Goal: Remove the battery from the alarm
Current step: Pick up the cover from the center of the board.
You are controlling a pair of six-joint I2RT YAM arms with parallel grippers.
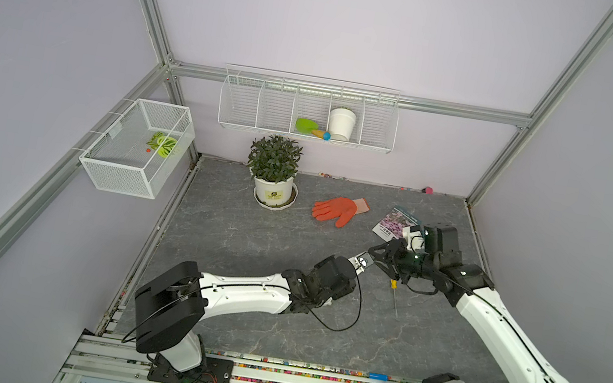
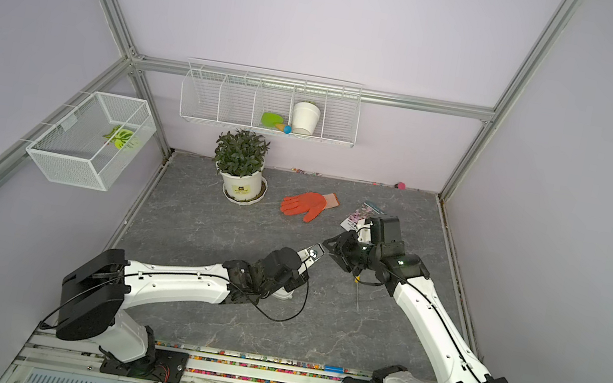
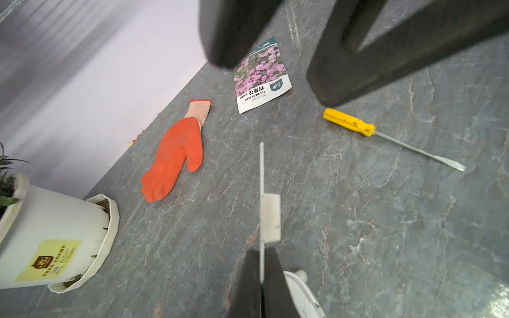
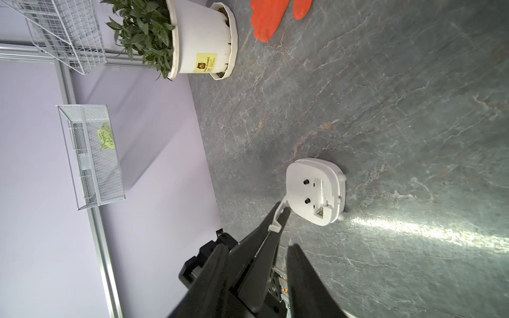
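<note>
Lower centre in the right wrist view, the left gripper (image 4: pixel 282 209) is clamped on the thin battery cover (image 4: pixel 274 228). The right gripper (image 1: pixel 380 257) straddles it, 2 fingers apart. Rightward, the alarm (image 4: pixel 315 190) lies back-up, no battery visible. Closing now risks a gripper collision, flicking the cover away.

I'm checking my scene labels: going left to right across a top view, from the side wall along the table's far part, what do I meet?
mesh basket → potted plant → orange glove → seed packet
</note>
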